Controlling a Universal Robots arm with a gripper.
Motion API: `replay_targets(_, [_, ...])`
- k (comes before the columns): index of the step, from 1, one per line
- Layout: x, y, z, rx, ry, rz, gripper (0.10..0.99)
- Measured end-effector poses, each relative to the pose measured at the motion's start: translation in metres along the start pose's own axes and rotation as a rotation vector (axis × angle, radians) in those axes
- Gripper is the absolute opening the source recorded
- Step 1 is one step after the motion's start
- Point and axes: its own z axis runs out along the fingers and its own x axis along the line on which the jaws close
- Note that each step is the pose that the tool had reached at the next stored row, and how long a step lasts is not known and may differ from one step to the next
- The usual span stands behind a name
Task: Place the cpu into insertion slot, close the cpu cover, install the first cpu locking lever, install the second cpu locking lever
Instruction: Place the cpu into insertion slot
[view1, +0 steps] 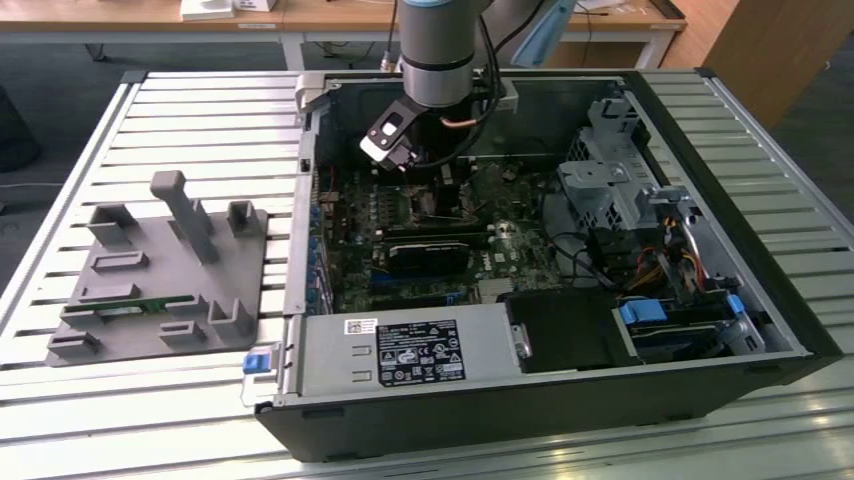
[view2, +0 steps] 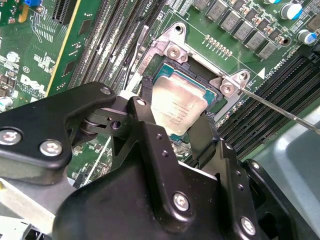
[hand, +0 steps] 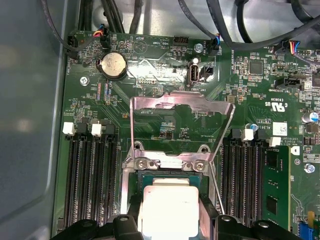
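Looking down through the wrist cameras, I see the end effector (view2: 175, 114) open around the cpu (view2: 177, 105), with 1 black finger (view2: 145, 100) beside each of 2 opposite edges. The cpu's dull silver top carries faint print. It sits at the insertion slot (view2: 195, 75), whose dark rim shows round its far edges; I cannot tell whether it is fully seated.

In the first wrist view the cpu cover (hand: 150, 104) stands swung open beyond the cpu (hand: 169, 207), and green board shows through its square window. A thin locking lever (view2: 280, 111) slants away from 1 corner of the slot, apart from the cover.

Long black card slots (hand: 90, 180) run on both sides of the socket. A round coin battery (hand: 114, 65) sits near the board's far edge. White lettering is scattered across the board.

In the exterior view the computer case (view1: 534, 420) lies open on the slatted table (view1: 134, 420), holding the board, a silver-grey power supply with a printed label (view1: 416, 353) and a blue drive carrier (view1: 654, 312). At the exterior view's left a grey fixture (view1: 187, 300) rests on the table, with a green card (view1: 134, 305) lying in it.
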Motion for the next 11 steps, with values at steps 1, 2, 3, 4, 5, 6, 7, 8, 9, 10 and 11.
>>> replay_targets(1, [0.0,0.0,0.0,0.0,0.0,0.0,0.533])
replay_targets(2, [0.0,0.0,0.0001,0.0,0.0001,0.0,0.533])
replay_targets(3, [0.0001,0.0001,0.0002,0.0,0.0004,0.0,0.533])
replay_targets(4, [0.0001,0.0001,0.0003,0.0,0.0004,0.0,0.545])
replay_targets(5, [0.0001,0.0,0.0003,0.0,0.0003,0.0,0.545])
replay_targets(6, [0.0001,0.0,0.0002,0.0,0.0003,0.0,0.608])
replay_targets(7, [0.0,0.0,0.0002,0.0,0.0002,0.0,0.608])
replay_targets(8, [0.0,0.0,0.0002,0.0,0.0001,0.0,0.608])
replay_targets(9, [0.0,0.0,0.0002,0.0,0.0001,0.0,0.608])
replay_targets(10, [0.0,0.0,0.0003,0.0,0.0001,0.0,0.608])
replay_targets(11, [0.0,0.0,0.0003,0.0,0.0001,0.0,0.608])
